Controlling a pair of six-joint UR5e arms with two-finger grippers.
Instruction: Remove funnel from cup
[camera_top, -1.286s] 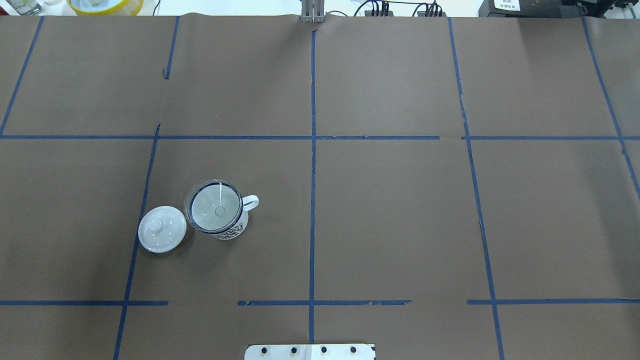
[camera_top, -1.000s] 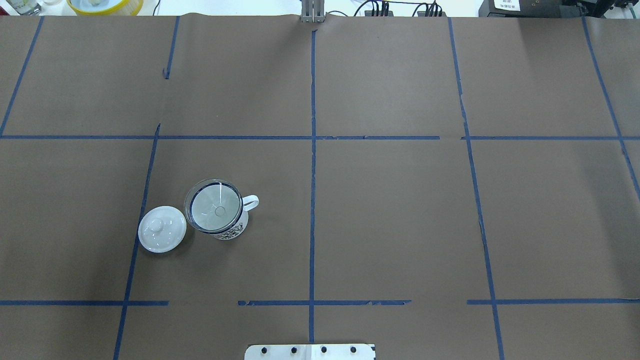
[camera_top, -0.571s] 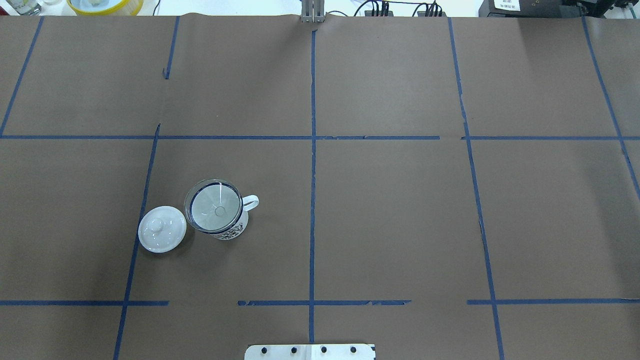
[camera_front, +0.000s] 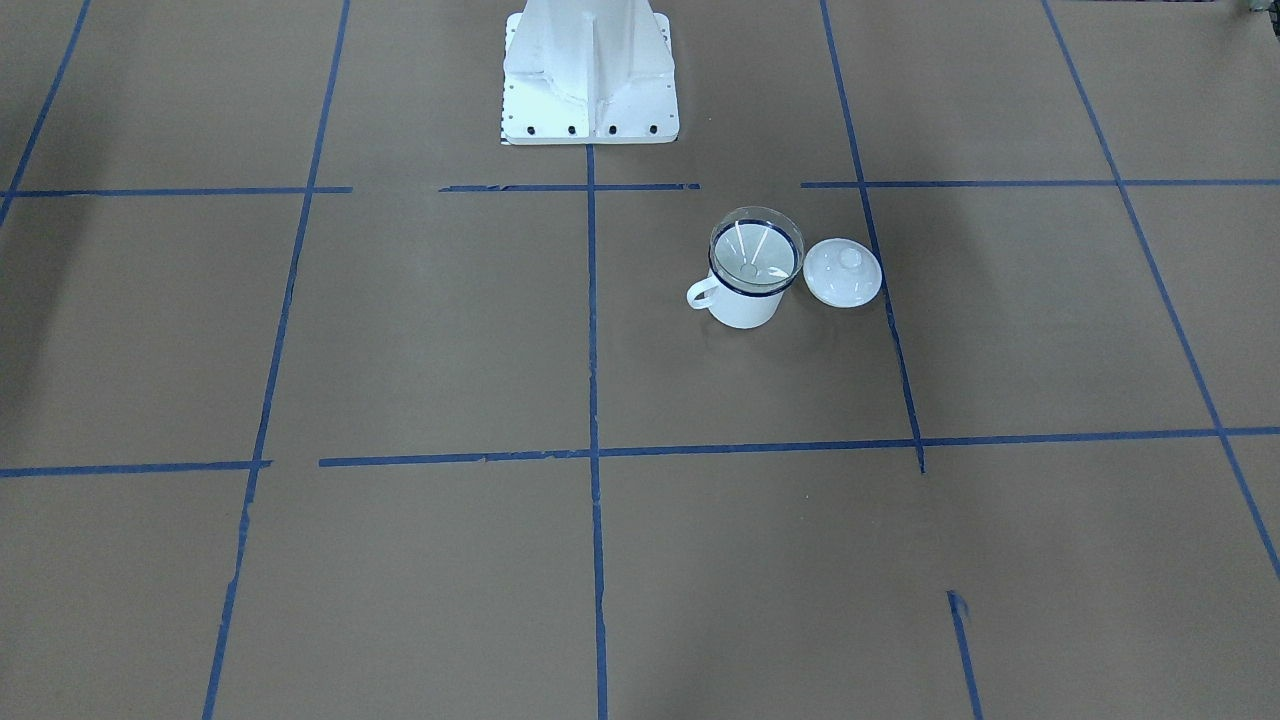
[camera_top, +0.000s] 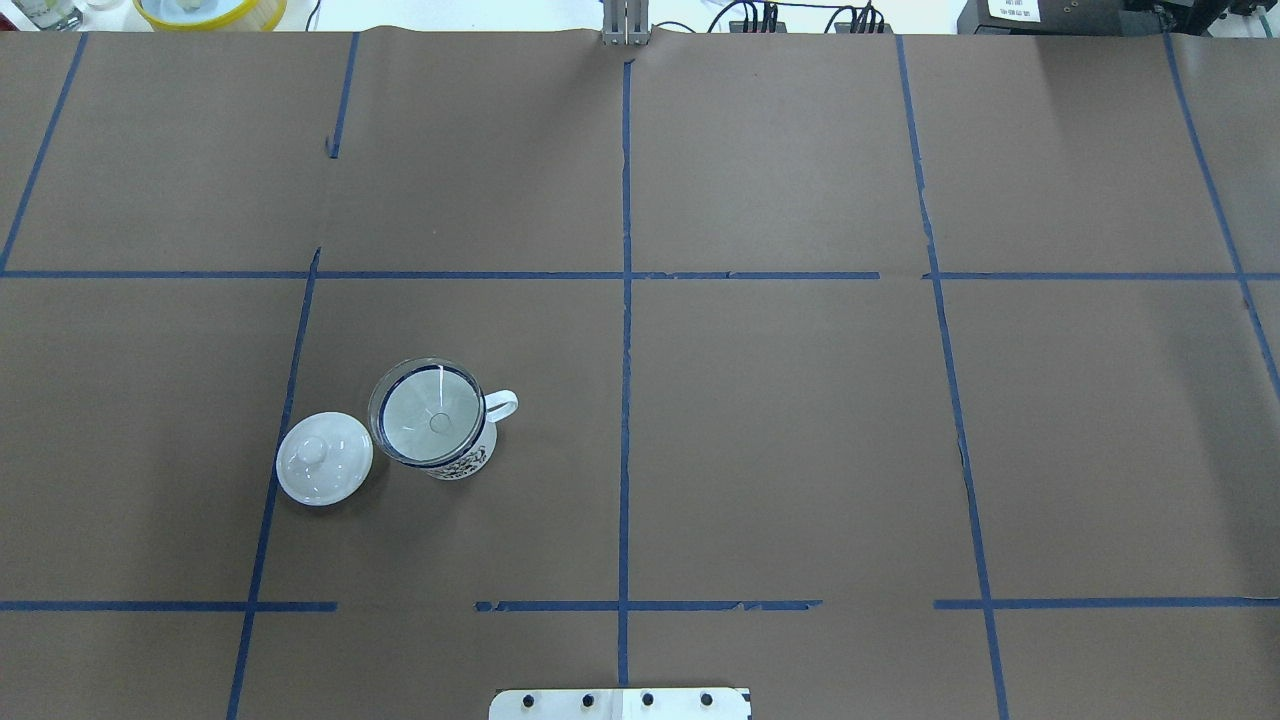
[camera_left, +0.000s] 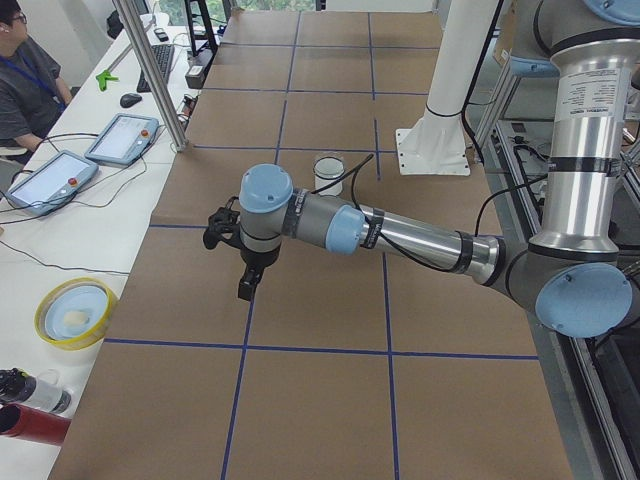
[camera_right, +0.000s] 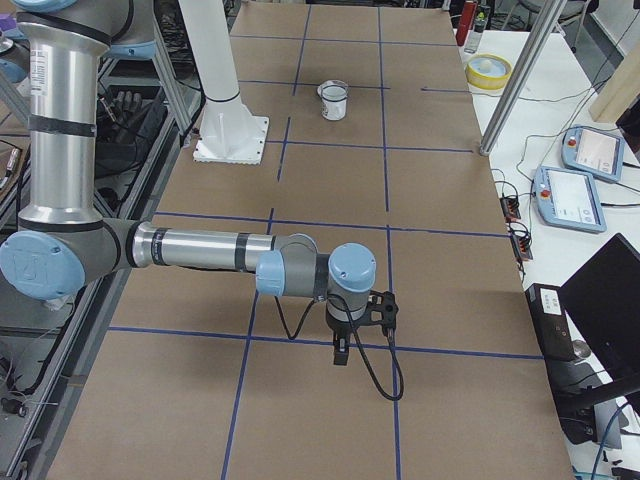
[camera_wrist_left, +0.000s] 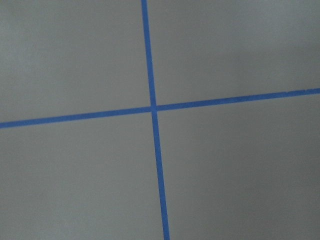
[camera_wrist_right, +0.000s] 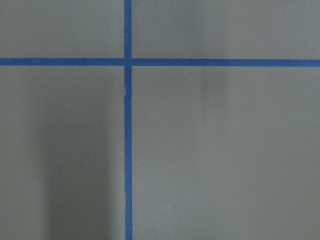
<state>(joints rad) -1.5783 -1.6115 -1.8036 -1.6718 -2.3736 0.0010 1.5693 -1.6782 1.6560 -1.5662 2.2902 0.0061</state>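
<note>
Hands show only in the two side views, so we cannot tell whether either one is apart or together. We see the left hand hanging fingers-down above the brown tabletop, close to a blue tape line and well apart from the cup. The right hand hangs the same way at the tabletop's opposite end, far from the cup. Each wrist camera looks straight down on a crossing of tape lines and nothing else.

Further out, we find the cup standing upright on the robot's left half of the tabletop, near the robot's base, its loop handle turned toward the centre tape line. The funnel sits in the cup's mouth, its clear rim resting just above the dark blue rim, spout pointing down inside. A white lid with a knob lies just beside the cup, on the side away from the handle.
</note>
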